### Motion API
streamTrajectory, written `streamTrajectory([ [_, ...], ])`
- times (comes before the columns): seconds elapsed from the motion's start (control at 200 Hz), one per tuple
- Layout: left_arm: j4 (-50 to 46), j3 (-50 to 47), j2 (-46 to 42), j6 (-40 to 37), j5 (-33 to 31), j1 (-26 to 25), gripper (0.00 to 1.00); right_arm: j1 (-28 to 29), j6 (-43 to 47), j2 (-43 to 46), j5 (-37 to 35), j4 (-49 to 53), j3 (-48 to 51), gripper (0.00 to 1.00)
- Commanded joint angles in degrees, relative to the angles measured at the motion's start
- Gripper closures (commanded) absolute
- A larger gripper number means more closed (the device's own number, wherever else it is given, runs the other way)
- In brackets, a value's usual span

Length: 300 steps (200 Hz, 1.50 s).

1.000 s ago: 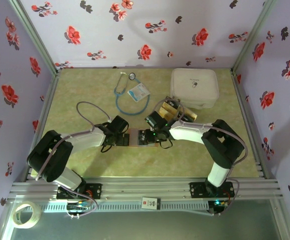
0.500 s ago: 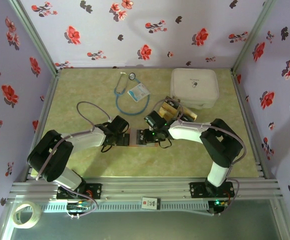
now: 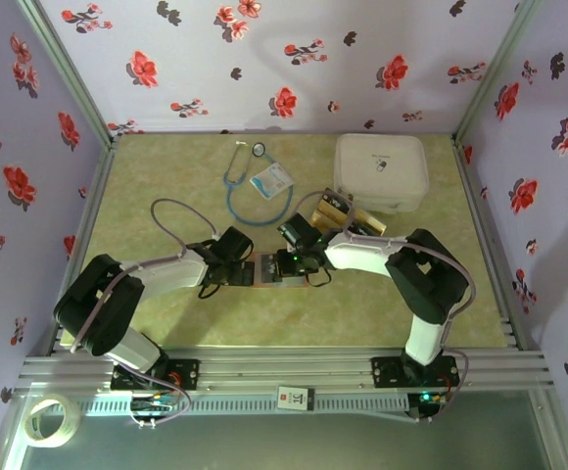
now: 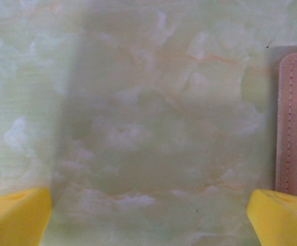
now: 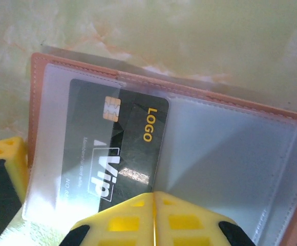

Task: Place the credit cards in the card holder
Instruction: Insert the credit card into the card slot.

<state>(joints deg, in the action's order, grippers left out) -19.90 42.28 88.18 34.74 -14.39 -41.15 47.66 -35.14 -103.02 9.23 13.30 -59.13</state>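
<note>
right jaws, pressed together, seemingly push the vip card [image 5: 115,154]; left jaws spread, so the card holder [image 5: 225,154] may skid toward 9 o'clock.

Surface: pale green marbled tabletop [image 3: 362,318], level. At 11 o'clock lies a teal-tubed stethoscope [image 3: 230,196], with a light-blue and white badge card [image 3: 270,181] within its tube loop. At 1 o'clock sits a large white rounded-square case [image 3: 382,171]. Just near of it, toward centre, are yellow-gold cards with black bands [image 3: 338,210], loosely piled. At centre lies a tan leather-like card holder [image 3: 264,271], opened flat.
</note>
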Motion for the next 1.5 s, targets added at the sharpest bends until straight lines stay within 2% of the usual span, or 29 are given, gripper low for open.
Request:
streamTrajectory([
  [0.0, 0.11, -0.39, 2.51, 0.15, 1.21, -0.97, 0.00, 0.76, -1.17, -1.56, 0.75, -0.47, -2.25, 0.93],
  [0.35, -0.84, -0.71, 1.33, -0.04, 0.50, -0.96, 0.00, 2.17, -1.44, -3.46, 1.66, -0.13, -4.72, 0.93],
  [0.695, -4.88, -1.96, -5.73, -0.42, -1.34, 3.79, 0.00, 1.75, -0.68, 1.95, -1.88, 2.51, -2.58, 0.92],
  [1.495, -2.60, -0.72, 1.08, -1.43, 2.08, 2.54, 0.00, 2.73, -2.35, -1.53, 1.65, -0.99, -0.94, 0.93],
])
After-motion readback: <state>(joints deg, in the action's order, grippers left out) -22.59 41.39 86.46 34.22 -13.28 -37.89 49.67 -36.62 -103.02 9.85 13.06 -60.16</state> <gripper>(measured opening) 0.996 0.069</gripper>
